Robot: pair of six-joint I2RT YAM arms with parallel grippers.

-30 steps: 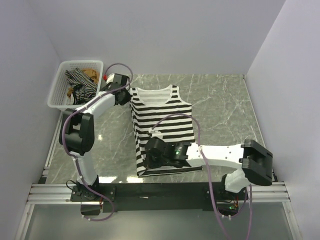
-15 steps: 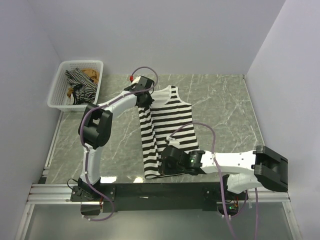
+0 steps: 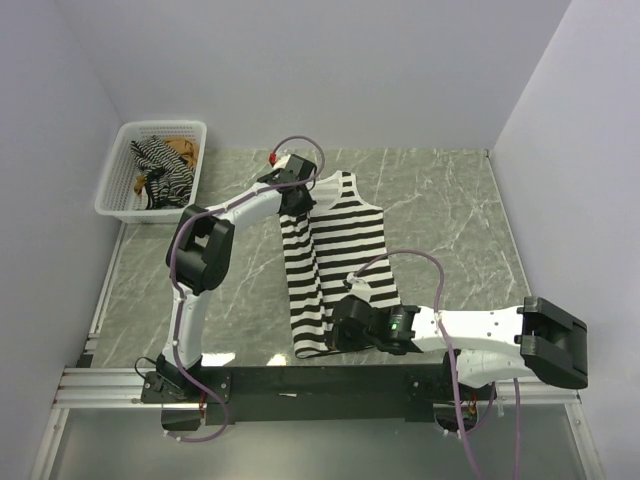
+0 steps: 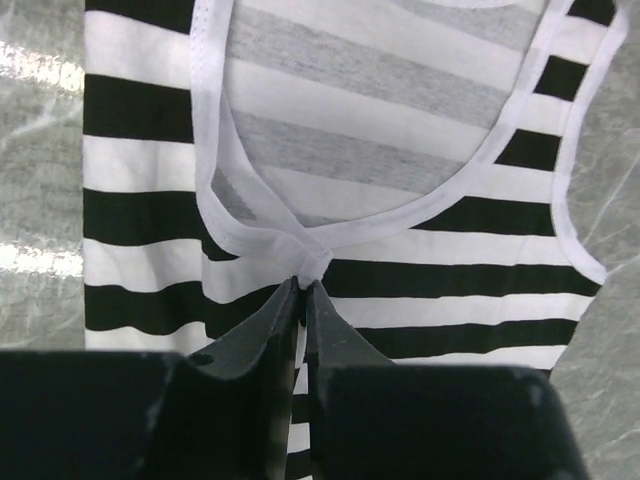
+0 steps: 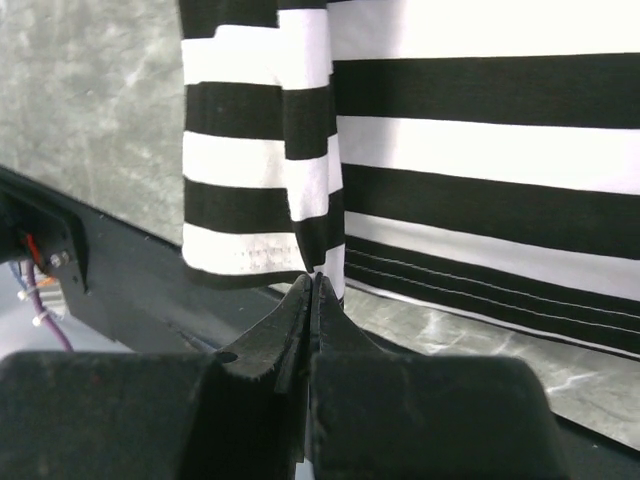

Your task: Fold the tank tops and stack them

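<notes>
Cloth top, glossy table

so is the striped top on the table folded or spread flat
Partly folded: the striped top has one long side doubled lengthwise over its middle, while the other side lies flat.

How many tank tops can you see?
3. The black-and-white striped top lies on the table. The thin-striped top and the brown top sit in the white basket at the far left. More may hide underneath.

Bold-striped top part-folded on table; others heaped in basket.
</notes>
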